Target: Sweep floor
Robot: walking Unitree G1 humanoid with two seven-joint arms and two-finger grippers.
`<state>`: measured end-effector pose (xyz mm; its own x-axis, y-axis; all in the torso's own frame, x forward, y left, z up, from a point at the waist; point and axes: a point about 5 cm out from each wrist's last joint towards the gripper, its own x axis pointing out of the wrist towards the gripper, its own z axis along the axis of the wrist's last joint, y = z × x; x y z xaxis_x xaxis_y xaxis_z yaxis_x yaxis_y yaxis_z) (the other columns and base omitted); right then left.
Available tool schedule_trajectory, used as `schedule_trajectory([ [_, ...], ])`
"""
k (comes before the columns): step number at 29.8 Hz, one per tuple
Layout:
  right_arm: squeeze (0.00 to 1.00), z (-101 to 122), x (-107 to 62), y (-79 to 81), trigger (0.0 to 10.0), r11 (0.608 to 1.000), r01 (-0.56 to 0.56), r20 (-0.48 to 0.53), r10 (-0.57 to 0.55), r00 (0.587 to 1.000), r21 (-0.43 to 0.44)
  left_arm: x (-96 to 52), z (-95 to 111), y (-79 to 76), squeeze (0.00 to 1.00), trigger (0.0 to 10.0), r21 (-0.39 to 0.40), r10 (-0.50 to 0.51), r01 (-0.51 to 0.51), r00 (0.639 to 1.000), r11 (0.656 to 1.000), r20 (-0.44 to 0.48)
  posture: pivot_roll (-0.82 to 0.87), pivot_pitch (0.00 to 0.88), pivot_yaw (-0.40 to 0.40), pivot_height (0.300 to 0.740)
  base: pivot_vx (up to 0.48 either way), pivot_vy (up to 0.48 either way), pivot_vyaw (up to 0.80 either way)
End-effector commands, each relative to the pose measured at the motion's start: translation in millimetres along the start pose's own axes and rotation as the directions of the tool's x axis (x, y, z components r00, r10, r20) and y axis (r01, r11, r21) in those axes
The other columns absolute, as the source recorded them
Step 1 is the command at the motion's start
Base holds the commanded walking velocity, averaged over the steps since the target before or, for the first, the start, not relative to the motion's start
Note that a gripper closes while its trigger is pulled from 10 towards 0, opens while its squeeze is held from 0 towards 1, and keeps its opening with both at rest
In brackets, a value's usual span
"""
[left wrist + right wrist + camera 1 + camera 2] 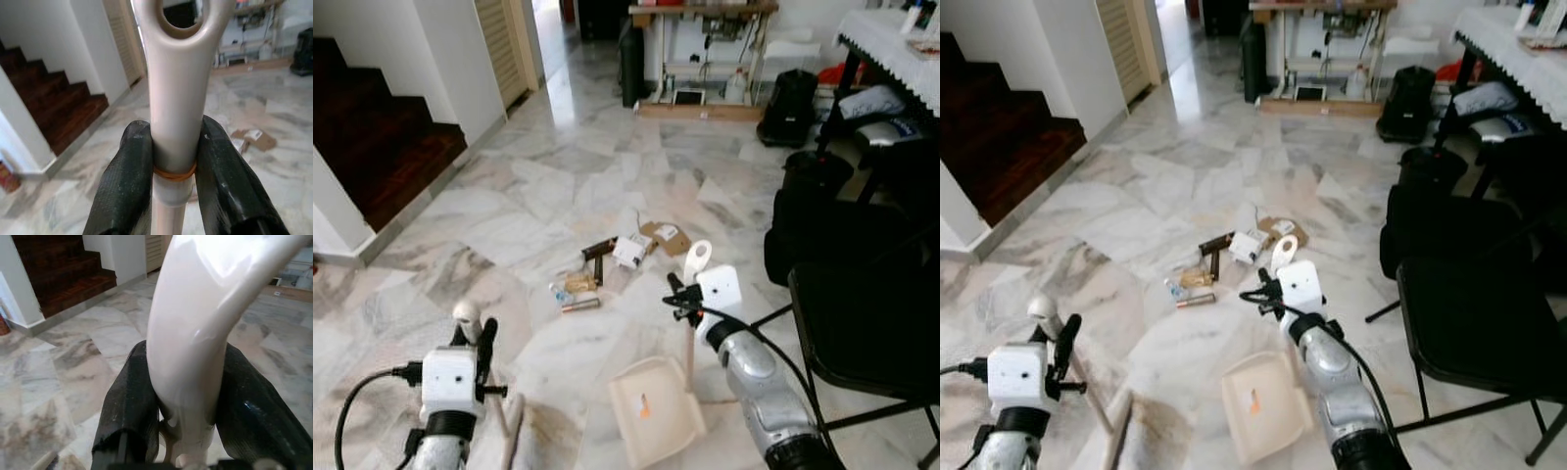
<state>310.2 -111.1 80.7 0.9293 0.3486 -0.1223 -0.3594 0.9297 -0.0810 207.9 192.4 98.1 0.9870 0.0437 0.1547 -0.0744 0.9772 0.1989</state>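
Both hands gripping sweeping tools.
My left hand clamps the broom handle; my right hand clamps the dustpan handle, the dustpan directly below it, litter scattered just ahead.

A dark wooden staircase rises at the left behind a white wall. A louvred cream door stands beyond it. At the far wall a light wooden work table holds clutter, with a black backpack on the floor to its right. A table with a white lace cloth sits at the upper right. Nearer on the right, a black folding chair stands beside a black bag, and a black round bin stands behind them.
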Motion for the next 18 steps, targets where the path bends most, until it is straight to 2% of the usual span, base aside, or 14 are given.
schedule_trajectory([
  [1, 0.00, 12.0, 4.8, 1.9, 10.0, 1.000, -0.012, 0.055, 0.013, 0.998, -0.013, 3.8, 5.0, -7.3, 0.00, 10.0, 0.014, -0.045, 0.045, 0.998, 0.999, 0.033, -0.08, 0.000, 0.061, 0.740, 0.000, 0.000, 0.00],
  [6, 0.00, 12.6, 6.7, 0.4, 10.0, 1.000, -0.007, 0.057, 0.007, 0.998, -0.015, 18.3, 4.6, -7.8, 0.00, 10.0, 0.005, -0.040, 0.040, 0.998, 0.999, 0.040, -0.08, 0.000, 0.065, 0.740, 0.000, 0.000, 0.00],
  [7, 0.00, 12.8, 7.3, 0.3, 10.0, 1.000, -0.005, 0.058, 0.006, 0.998, -0.014, 27.8, 6.5, -6.8, 0.00, 10.0, -0.017, -0.022, 0.023, 0.999, 1.000, 0.048, -0.08, 0.000, 0.064, 0.740, 0.000, 0.000, 0.00],
  [8, 0.00, 12.8, 7.3, 0.3, 10.0, 1.000, -0.005, 0.058, 0.006, 0.998, -0.014, 27.8, 6.5, -6.8, 0.00, 10.0, -0.017, -0.022, 0.023, 0.999, 1.000, 0.048, -0.08, 0.000, 0.064, 0.740, 0.000, 0.000, 0.00],
  [9, 0.00, 12.6, 7.9, 1.1, 10.0, 1.000, -0.007, 0.058, 0.008, 0.998, -0.013, 37.0, 8.9, -7.4, 0.00, 10.0, -0.038, -0.009, 0.011, 0.998, 0.999, 0.059, -0.08, 0.000, 0.062, 0.740, 0.000, 0.000, 0.00],
  [13, 0.00, 13.1, 9.0, 4.8, 10.0, 1.000, -0.018, 0.061, 0.019, 0.998, -0.014, 53.8, 16.5, -16.6, 0.00, 10.0, -0.041, -0.047, 0.051, 0.994, 0.998, 0.097, -0.09, 0.000, 0.065, 0.740, 0.000, 0.000, 0.00],
  [18, 0.00, 13.2, 9.0, 2.0, 10.0, 1.000, -0.004, 0.063, 0.005, 0.998, -0.015, 54.2, 16.2, -23.2, 0.00, 10.0, -0.050, -0.094, 0.099, 0.991, 0.994, 0.100, -0.10, 0.000, 0.079, 0.740, 0.000, 0.000, 0.00],
])
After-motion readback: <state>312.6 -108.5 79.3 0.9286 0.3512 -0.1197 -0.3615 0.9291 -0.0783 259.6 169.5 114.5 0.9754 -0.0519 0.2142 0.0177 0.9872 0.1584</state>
